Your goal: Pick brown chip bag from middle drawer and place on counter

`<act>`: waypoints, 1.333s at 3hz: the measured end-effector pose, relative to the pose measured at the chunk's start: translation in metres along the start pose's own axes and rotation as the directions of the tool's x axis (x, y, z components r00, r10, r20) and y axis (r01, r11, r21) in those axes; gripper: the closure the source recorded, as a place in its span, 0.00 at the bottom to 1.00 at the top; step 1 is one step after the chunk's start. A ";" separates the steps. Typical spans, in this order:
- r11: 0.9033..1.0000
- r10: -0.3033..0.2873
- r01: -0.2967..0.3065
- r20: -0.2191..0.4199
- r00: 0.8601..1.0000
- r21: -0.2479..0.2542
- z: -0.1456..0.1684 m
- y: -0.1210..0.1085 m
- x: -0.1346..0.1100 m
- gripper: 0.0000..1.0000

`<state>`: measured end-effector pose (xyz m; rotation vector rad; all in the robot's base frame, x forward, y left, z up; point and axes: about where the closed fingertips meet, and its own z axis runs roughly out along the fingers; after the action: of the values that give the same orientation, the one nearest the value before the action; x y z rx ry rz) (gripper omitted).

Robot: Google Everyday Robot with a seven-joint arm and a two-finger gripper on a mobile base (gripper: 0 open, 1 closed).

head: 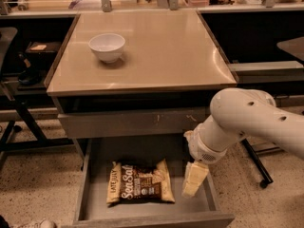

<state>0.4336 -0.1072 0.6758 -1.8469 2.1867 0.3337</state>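
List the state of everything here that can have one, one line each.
middle drawer: pulled open.
brown chip bag: lying flat on the drawer floor, label up, not gripped.
gripper: down inside the drawer at its right side, beside the bag, apart from it.
counter: holds only the white bowl; no bag on it.
white bowl: upright, nothing visible inside.
upper drawer face: appears closed.

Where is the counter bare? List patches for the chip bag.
The counter is bare right of and in front of the white bowl, which takes its rear-left. Crowded: the middle drawer, where the hand hangs right of the brown chip bag.
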 end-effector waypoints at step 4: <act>0.995 -0.081 0.086 0.092 0.992 -0.051 0.117 -0.001 -0.023 0.00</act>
<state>0.4444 -0.0463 0.5740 -1.9067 2.0543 0.4556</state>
